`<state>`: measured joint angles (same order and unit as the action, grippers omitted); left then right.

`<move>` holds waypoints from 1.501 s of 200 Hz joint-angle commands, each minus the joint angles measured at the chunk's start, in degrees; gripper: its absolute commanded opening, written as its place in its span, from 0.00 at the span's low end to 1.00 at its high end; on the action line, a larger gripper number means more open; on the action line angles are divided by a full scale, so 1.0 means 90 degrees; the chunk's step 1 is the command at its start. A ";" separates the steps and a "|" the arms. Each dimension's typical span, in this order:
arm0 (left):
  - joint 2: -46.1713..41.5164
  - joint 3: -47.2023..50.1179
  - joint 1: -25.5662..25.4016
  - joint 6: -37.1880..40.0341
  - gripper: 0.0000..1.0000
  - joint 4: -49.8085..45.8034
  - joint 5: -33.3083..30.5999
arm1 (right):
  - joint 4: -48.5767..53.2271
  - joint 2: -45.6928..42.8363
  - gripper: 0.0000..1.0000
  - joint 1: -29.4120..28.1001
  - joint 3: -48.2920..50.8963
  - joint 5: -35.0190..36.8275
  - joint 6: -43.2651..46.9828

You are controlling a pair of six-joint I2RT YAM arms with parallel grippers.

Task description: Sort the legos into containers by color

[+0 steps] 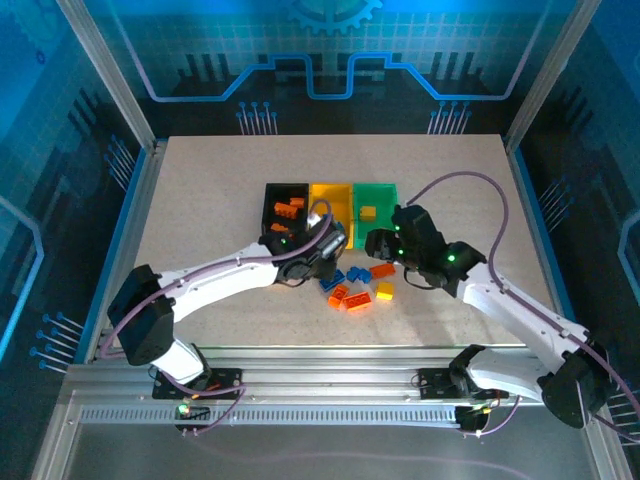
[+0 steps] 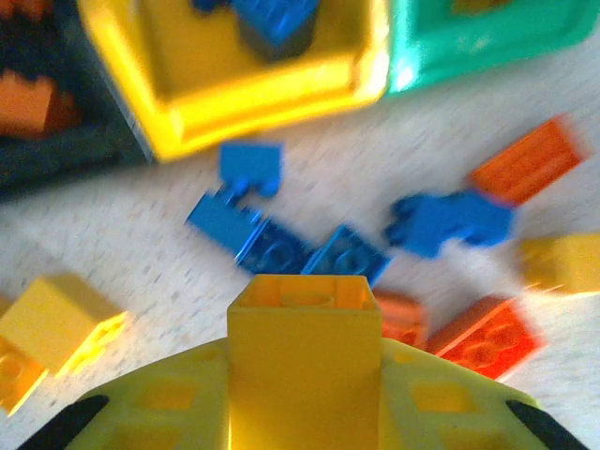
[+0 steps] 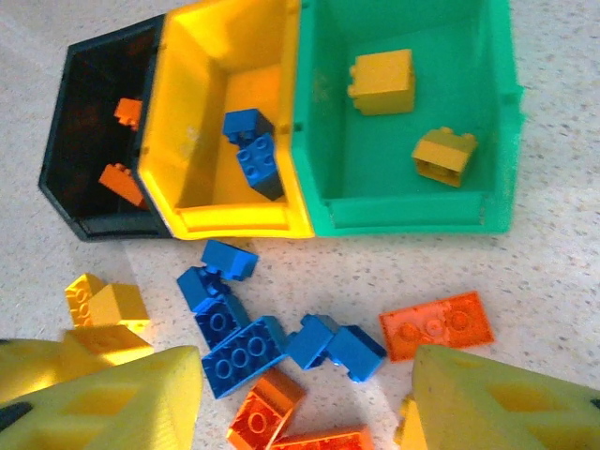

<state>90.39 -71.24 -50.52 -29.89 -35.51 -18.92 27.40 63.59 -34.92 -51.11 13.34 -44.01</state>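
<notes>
One yellow brick (image 2: 303, 347) is clamped in the left jaws, the right jaws are held apart, and a carry to the green bin (image 3: 412, 217) is needed next.

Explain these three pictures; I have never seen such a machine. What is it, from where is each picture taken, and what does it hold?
These are two robot arms at a table, each ending in a two-finger gripper. The wide picture looks down from above and behind them; the other two come from cameras on the left and right wrists. On the table stand a black bin with orange bricks, a yellow bin with blue bricks and a green bin with yellow bricks. Loose bricks of all three colours lie before the bins. The left gripper is closed on a yellow brick; the right gripper is open and empty.
</notes>
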 commanded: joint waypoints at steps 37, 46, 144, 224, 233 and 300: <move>0.1743 -0.2438 0.0242 0.0015 0.31 0.0170 0.0439 | 0.0383 -0.0607 0.63 0.0277 0.0640 0.0207 -0.0264; 0.2091 -0.2821 0.0318 -0.0002 0.31 0.0167 0.0517 | 0.0429 -0.0689 0.63 0.0299 0.0694 0.0215 -0.0268; 0.4688 -0.5872 0.0719 -0.0213 0.39 -0.0619 0.0755 | 0.0618 -0.1206 0.64 0.0379 0.1085 0.0043 -0.0257; 0.3762 -0.5340 0.0794 -0.0397 0.86 -0.0254 0.1257 | 0.0608 -0.1177 0.68 0.0384 0.1008 0.0031 -0.0257; 0.3395 -0.4956 0.0789 -0.0459 0.93 -0.0047 0.1339 | 0.0632 -0.1151 0.68 0.0385 0.0990 0.0008 -0.0225; 0.0082 -0.1112 0.0654 -0.0939 0.99 0.1780 0.1652 | 0.0752 -0.0274 0.71 0.0318 0.1192 -0.0551 -0.0224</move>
<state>99.29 -90.83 -43.59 -36.21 -26.09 -5.65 33.04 57.93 -32.18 -41.54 11.07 -45.45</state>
